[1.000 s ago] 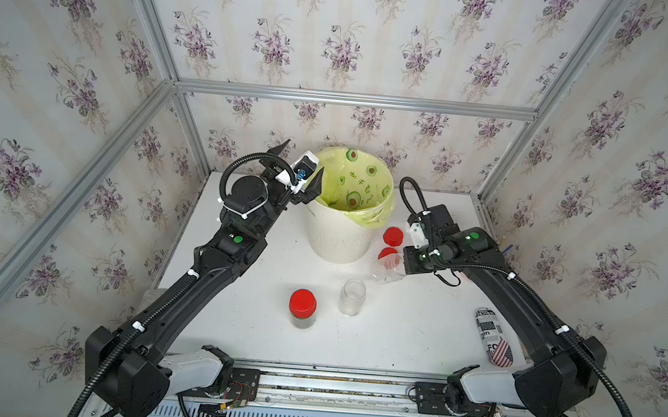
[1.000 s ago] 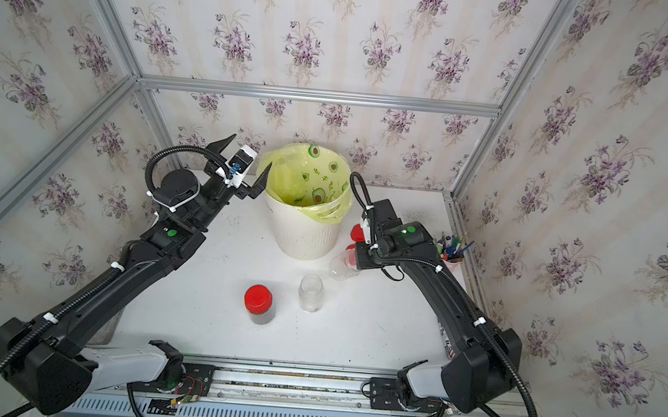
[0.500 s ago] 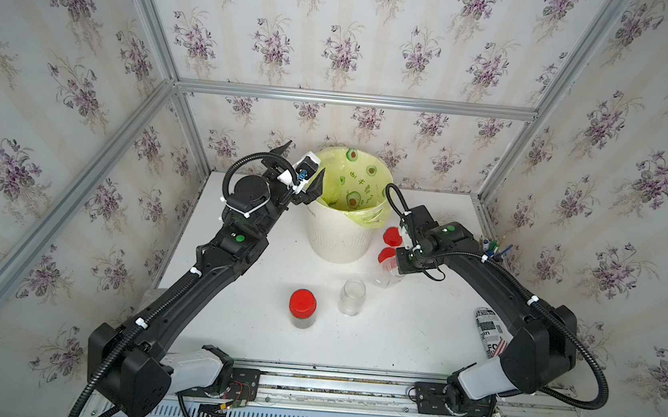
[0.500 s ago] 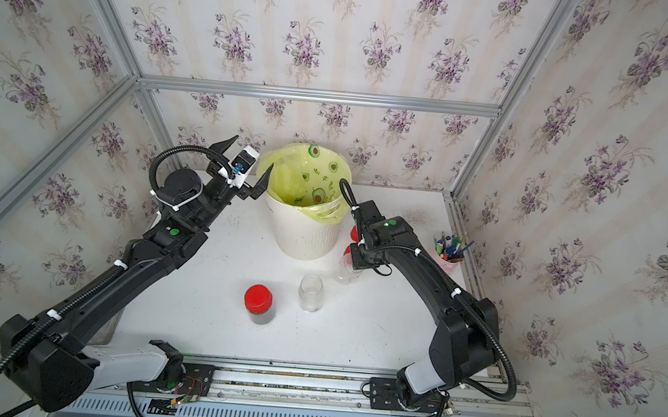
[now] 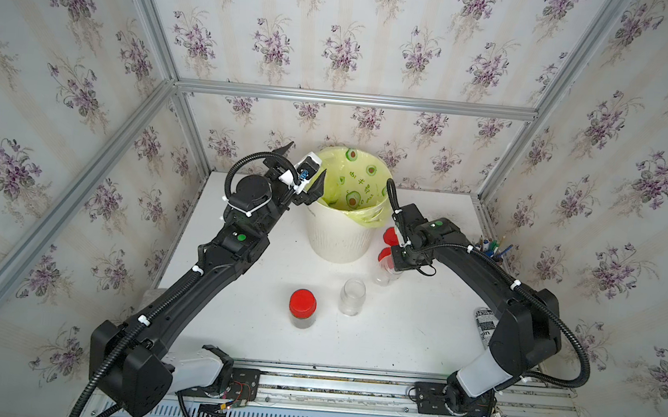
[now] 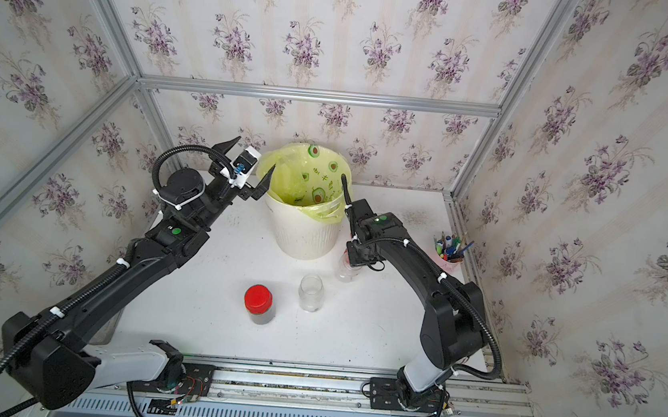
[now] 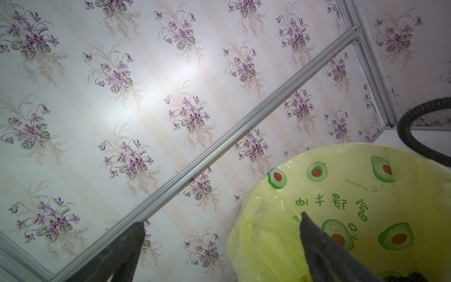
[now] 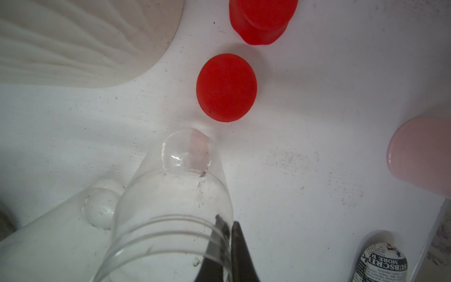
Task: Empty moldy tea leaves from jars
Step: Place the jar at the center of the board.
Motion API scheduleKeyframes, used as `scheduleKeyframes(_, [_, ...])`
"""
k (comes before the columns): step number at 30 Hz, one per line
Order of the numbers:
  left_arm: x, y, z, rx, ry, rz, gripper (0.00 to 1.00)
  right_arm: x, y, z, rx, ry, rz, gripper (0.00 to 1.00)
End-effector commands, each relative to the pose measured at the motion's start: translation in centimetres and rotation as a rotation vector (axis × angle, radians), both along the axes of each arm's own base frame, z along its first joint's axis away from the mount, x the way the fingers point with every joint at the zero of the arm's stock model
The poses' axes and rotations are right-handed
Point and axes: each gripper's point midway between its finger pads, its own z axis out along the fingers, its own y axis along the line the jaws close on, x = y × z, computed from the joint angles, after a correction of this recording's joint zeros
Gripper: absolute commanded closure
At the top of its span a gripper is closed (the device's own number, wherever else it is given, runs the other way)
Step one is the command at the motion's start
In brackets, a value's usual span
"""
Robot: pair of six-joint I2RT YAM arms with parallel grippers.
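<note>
The right tool pinches the rim of a clear empty jar by the cream bin. The left tool gapes wide. A red-capped jar of dark tea leaves stands nearer the bench's front edge.

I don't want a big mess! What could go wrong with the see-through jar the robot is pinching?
The right jaws pinch only the thin rim of the empty jar, and it is tilted, so it might slip out and roll. It sits close to a loose red cap and could knock it away. The left jaws stand open right at the yellow bag, which they might snag.
</note>
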Motion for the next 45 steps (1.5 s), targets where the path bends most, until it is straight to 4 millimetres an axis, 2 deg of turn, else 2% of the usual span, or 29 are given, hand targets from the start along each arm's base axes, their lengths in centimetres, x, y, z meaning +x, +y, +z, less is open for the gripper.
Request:
scheduleKeyframes(1, [-0.4,-0.1,1.2,-0.027,-0.032,-0.015,0.0,-0.1,-0.1,-0.4,-0.026,0.013,0.007,1.0])
scheduleKeyframes(22, [-0.2,-0.3,0.9,-0.021,-0.025,-0.024,0.01,-0.7,0.2,-1.5,-0.027,0.048,0.024,0.84])
scheduleKeyframes(27, [-0.3,-0.3,1.0,-0.022,-0.027,-0.026,0.0,-0.7,0.5,-1.0,-0.003,0.037,0.027,0.75])
scheduleKeyframes(30, [-0.4,-0.3,1.1,-0.021,-0.029,-0.025,0.01,-0.7,0.8,-0.5,0.021,0.026,0.031,0.65])
scheduleKeyframes(34, [-0.5,-0.3,1.2,-0.024,-0.032,-0.03,0.01,-0.5,0.9,0.4,0.037,0.0,0.027,0.54])
scheduleKeyframes(37, [-0.7,-0.3,1.4,-0.026,-0.034,-0.034,0.0,-0.3,0.8,1.8,0.046,-0.044,0.024,0.43])
scheduleKeyframes(39, [-0.6,-0.2,1.4,-0.029,-0.035,-0.027,0.0,-0.2,0.8,3.2,0.067,-0.086,0.021,0.37])
scheduleKeyframes(45, [-0.6,0.0,1.6,-0.053,-0.035,-0.024,0.0,-0.9,2.2,7.9,0.238,-0.199,0.044,0.28])
